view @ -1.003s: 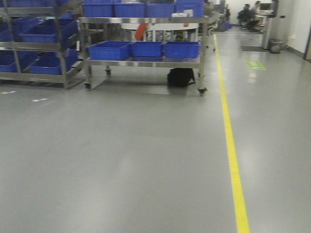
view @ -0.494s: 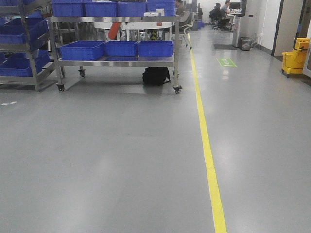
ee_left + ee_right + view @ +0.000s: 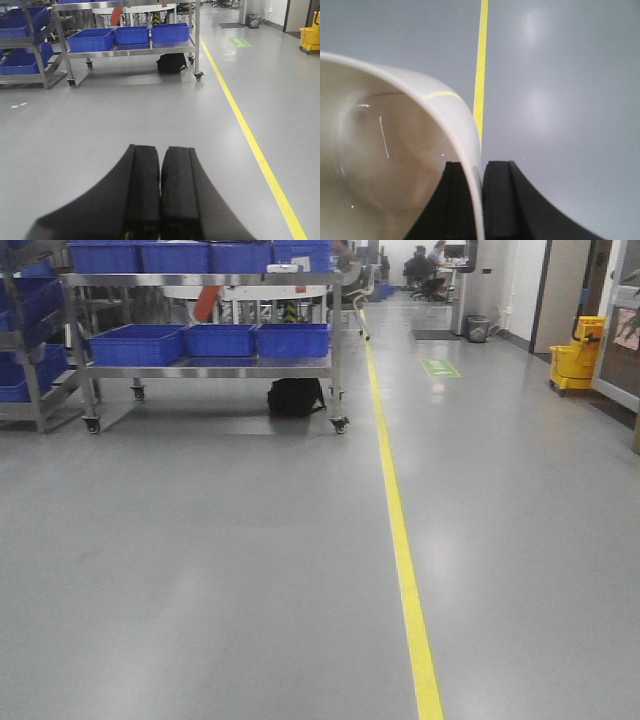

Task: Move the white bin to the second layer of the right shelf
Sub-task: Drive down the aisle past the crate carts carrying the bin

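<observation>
In the right wrist view my right gripper (image 3: 481, 167) is shut on the rim of the white bin (image 3: 385, 150). One finger is inside the wall and one outside. The glossy cream tub fills the left of that view and hangs above the grey floor. In the left wrist view my left gripper (image 3: 160, 150) is shut and empty, with its pads together over bare floor. No rack tier with roller tracks shows in any view. Neither gripper shows in the front view.
A steel cart on casters (image 3: 335, 350) holds blue crates (image 3: 135, 343) far ahead on the left, with a black bag (image 3: 295, 397) under it. Another crate rack (image 3: 25, 390) stands at the left edge. A yellow floor line (image 3: 400, 540) runs ahead. A yellow mop bucket (image 3: 573, 365) stands far right.
In the front view the cart, crates and yellow line have shifted left. The mop bucket and right wall have come into view.
</observation>
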You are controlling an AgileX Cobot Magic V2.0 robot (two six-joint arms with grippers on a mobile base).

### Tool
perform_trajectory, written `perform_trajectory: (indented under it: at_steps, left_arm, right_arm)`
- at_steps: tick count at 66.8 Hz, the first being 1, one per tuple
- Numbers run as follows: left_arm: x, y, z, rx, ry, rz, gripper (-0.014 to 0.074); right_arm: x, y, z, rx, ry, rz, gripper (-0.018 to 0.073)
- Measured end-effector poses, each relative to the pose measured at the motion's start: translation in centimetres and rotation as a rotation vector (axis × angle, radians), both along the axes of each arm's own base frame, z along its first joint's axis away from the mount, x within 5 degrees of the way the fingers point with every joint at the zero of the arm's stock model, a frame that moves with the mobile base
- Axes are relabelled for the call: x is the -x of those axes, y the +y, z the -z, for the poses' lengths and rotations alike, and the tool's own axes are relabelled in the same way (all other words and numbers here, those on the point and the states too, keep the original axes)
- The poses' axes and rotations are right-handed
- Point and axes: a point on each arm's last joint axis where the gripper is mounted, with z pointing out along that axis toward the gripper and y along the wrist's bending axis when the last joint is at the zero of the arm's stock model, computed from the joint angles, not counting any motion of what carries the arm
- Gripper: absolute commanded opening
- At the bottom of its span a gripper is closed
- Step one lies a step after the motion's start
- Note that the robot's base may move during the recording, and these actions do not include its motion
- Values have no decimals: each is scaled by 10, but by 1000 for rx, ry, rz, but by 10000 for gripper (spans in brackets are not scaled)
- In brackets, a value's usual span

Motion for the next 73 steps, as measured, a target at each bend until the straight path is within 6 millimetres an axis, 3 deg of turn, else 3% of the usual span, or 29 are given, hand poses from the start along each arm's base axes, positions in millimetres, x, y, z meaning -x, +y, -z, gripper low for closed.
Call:
perform_trajectory:
  at_steps: [73]
  left_arm:
    - [0, 0, 0, 0, 0, 0, 85]
  right_arm:
    - [0, 0, 0, 0, 0, 0, 57]
